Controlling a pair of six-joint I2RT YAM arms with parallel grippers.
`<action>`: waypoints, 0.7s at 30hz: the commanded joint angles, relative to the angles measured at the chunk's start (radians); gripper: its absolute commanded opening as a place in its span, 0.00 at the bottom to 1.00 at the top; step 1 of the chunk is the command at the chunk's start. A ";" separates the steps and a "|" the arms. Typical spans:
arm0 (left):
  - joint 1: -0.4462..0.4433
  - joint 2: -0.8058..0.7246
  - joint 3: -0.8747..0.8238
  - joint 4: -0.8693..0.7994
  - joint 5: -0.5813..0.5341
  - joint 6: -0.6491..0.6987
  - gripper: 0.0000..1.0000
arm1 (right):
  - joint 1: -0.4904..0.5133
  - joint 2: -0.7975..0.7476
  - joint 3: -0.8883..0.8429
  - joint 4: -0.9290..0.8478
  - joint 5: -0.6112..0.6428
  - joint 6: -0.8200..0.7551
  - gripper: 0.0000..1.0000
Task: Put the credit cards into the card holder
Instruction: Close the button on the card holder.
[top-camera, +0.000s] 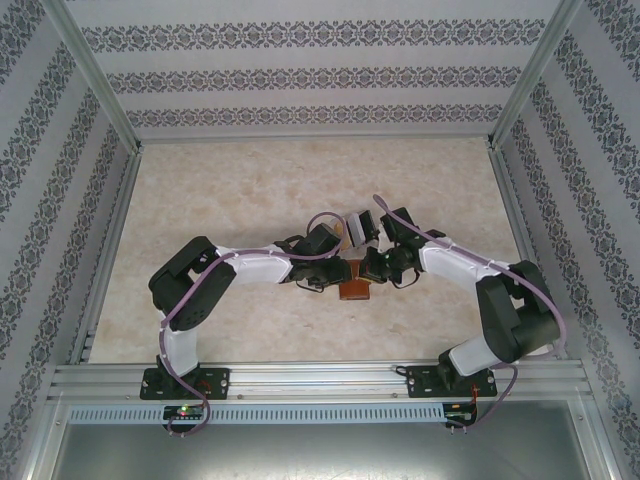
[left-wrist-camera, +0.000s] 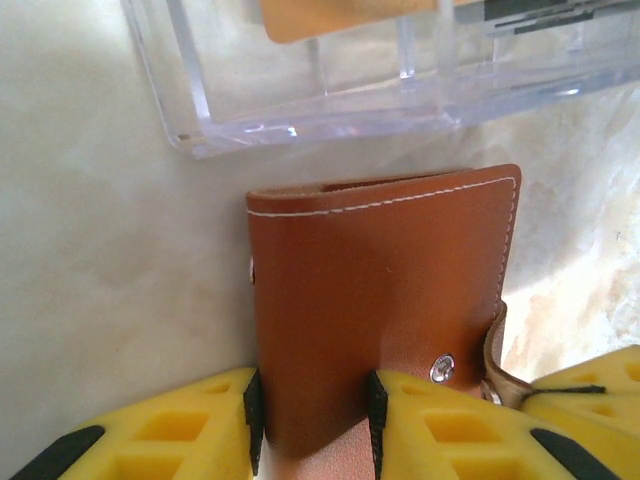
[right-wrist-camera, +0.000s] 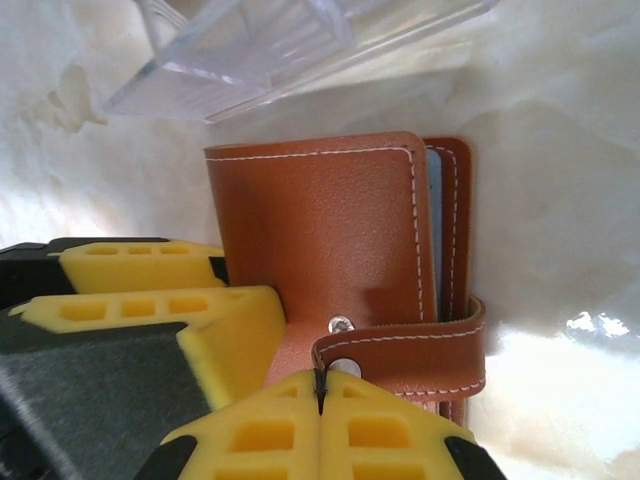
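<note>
Where the card holder (left-wrist-camera: 380, 290) lies, a clear case (left-wrist-camera: 300, 100) sits near.

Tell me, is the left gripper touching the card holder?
Touching. In the left wrist view the left gripper clamps the card holder: each black pad presses against one side of it, no gap.

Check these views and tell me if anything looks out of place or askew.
On the card holder, the snap tab wraps across the front but isn't fastened: its snap sits just short of the stud, not on it. Nothing looks spilled or damaged.
</note>
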 joint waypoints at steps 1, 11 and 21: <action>-0.016 0.049 -0.002 0.017 0.010 -0.007 0.34 | 0.013 0.019 0.023 0.004 0.012 0.008 0.00; -0.016 0.050 -0.002 0.023 0.015 -0.008 0.34 | 0.021 0.033 0.029 0.020 0.012 0.016 0.00; -0.016 0.049 -0.005 0.034 0.018 -0.012 0.32 | 0.026 0.061 0.036 0.034 0.013 0.020 0.00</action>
